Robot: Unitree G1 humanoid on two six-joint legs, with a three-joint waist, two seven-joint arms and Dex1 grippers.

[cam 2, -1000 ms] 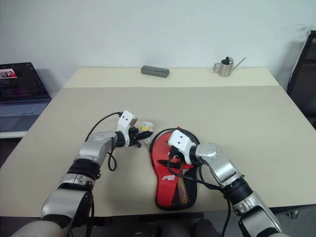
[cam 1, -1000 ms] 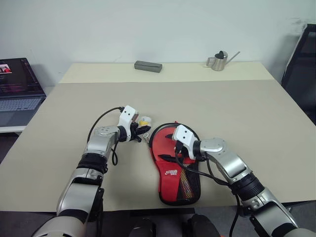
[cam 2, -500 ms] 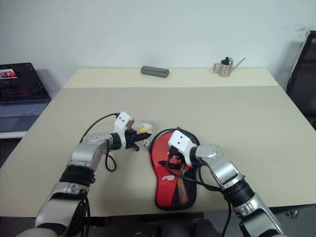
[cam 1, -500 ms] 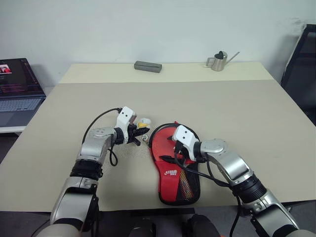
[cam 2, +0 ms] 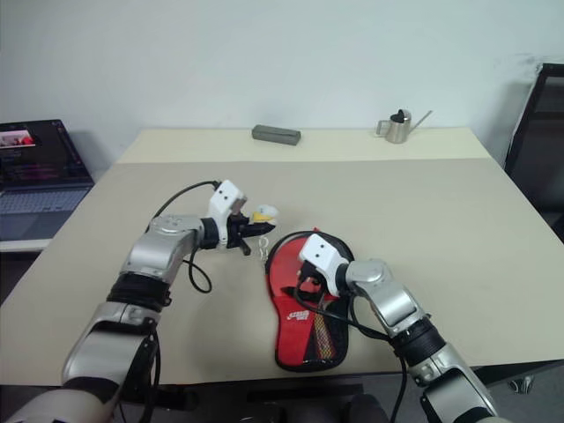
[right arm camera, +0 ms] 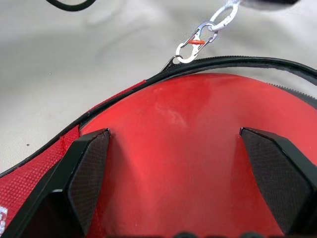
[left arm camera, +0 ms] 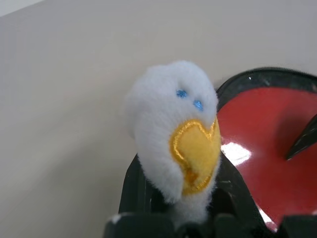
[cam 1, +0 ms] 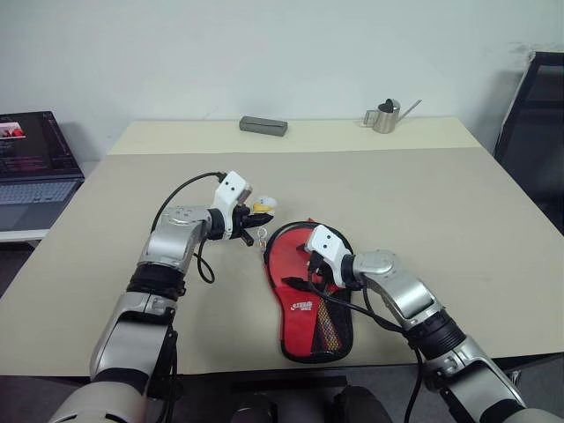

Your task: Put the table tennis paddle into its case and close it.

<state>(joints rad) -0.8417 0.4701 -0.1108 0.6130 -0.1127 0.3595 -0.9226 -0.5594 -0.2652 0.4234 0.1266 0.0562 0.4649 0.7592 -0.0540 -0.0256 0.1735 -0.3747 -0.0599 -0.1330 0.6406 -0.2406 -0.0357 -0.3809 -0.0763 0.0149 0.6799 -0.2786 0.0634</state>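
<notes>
Left gripper (cam 1: 249,225) clenched on the charm (left arm camera: 176,131) just beside the case (cam 1: 310,304); right gripper (right arm camera: 181,186) spread wide over the paddle (right arm camera: 183,148) inside

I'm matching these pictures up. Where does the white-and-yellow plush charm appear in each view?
Left eye view: the charm is at the left gripper.
Right eye view: same.
Left wrist view: central, close-up.
Right wrist view: I cannot make it out.
Shared landmark: the case rim.
</notes>
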